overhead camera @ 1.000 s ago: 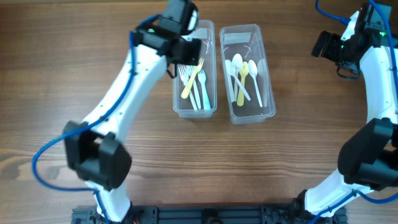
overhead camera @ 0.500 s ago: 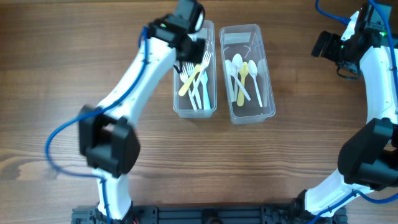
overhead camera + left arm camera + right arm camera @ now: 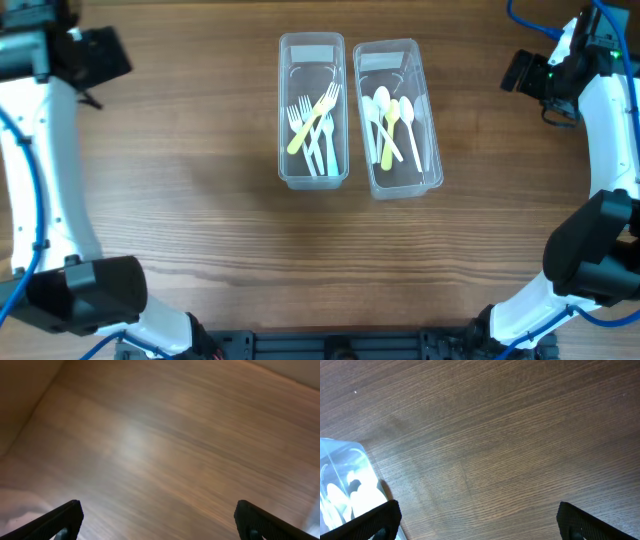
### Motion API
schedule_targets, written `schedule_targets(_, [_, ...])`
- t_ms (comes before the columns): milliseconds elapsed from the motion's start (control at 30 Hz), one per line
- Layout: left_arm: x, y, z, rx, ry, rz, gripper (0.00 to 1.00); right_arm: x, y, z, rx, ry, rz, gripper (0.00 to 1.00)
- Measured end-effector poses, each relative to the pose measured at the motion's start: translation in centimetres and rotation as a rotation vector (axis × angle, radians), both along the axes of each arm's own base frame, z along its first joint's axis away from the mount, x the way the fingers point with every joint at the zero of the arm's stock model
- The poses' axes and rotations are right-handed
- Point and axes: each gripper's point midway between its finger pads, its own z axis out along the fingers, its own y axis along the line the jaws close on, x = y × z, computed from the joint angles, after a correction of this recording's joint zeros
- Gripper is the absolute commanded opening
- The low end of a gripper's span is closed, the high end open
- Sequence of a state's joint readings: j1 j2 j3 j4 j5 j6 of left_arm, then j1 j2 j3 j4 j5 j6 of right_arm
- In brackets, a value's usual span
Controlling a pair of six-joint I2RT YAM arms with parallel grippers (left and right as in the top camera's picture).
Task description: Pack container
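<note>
Plainly, both grippers hang empty, jaws spread wide. The fork container (image 3: 312,70) lies well off to the right of the left gripper (image 3: 159,522). The spoon container (image 3: 388,68) sits nearer, to the left of the right gripper (image 3: 479,522), with one corner showing in that wrist view. Both containers run lengthwise away from the robot, so the right gripper likely has the shorter reach.

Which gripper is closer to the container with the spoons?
Right. The right gripper sits off the spoon container's right side; the left gripper is beyond the fork container, far left.
</note>
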State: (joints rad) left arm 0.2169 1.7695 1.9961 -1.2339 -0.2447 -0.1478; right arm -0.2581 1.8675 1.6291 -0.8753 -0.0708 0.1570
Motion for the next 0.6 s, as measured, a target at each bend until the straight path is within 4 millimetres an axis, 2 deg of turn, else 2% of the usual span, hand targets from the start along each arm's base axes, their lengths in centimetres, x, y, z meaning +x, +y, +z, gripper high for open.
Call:
schedule_targets(100, [-1.0, 2.6, -0.1, -0.012, -0.002, 0.067, 1.0, 0.0, 0.0, 0.0, 0.0, 0.0, 0.0, 1.0])
schedule_targets(200, [-1.6, 4.0, -0.1, -0.016, -0.005, 0.105, 1.0, 0.0, 0.0, 0.0, 0.0, 0.0, 0.0, 1.0])
schedule_targets(500, [-1.9, 4.8, -0.1, -0.025, -0.007, 0.123, 1.0, 0.0, 0.1, 0.0, 0.0, 0.0, 0.001, 1.0])
schedule_targets(600, [-1.9, 4.8, -0.1, -0.025, -0.007, 0.123, 1.0, 0.2, 0.9, 0.2, -0.001, -0.004, 0.02, 0.99])
